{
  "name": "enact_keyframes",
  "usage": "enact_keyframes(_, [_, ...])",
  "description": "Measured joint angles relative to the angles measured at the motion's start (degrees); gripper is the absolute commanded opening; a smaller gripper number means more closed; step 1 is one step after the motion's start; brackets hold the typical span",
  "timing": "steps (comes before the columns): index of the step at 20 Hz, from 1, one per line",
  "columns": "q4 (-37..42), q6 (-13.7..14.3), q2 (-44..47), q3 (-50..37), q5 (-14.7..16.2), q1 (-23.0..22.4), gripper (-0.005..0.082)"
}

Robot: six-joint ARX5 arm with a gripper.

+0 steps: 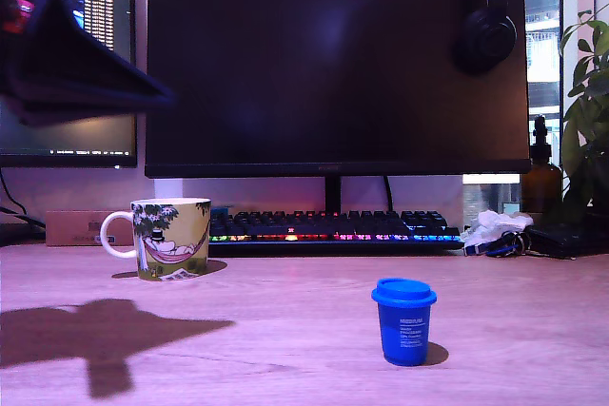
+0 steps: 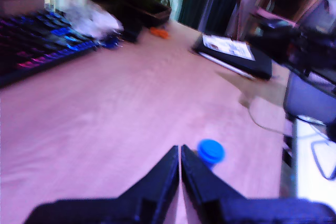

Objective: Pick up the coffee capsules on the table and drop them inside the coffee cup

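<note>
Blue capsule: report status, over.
Gripper shut, empty, raised. Bright blue plastic capsule upright on wooden table, untouched. Cartoon-printed ceramic mug stands apart. Nothing between them.

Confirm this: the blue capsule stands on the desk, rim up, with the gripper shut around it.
Not quite. The gripper is shut, but on nothing: in the wrist view its tips meet with the blue capsule apart from them. The exterior view shows the capsule standing alone on the desk, rim up.
</note>
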Motion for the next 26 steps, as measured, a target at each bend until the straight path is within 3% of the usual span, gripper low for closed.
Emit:
enact_keyframes(5, [1.1, -0.5, 0.0, 0.0, -4.0, -6.6, -0.0024])
enact_keyframes(10, [4.1, -0.6, 0.0, -2.0, -5.8, -11.4, -0.0024])
enact_keyframes(18, [4.2, -0.6, 0.0, -6.3, -9.0, -16.5, -0.0023])
enact_keyframes(23, [3.4, 0.6, 0.0, -6.3, -12.2, -16.9, -0.0023])
enact_keyframes(24, [3.4, 0.7, 0.0, -6.3, -12.5, -16.9, -0.0011])
enact_keyframes(26, [3.3, 2.1, 0.0, -6.3, -13.8, -16.9, 0.0165])
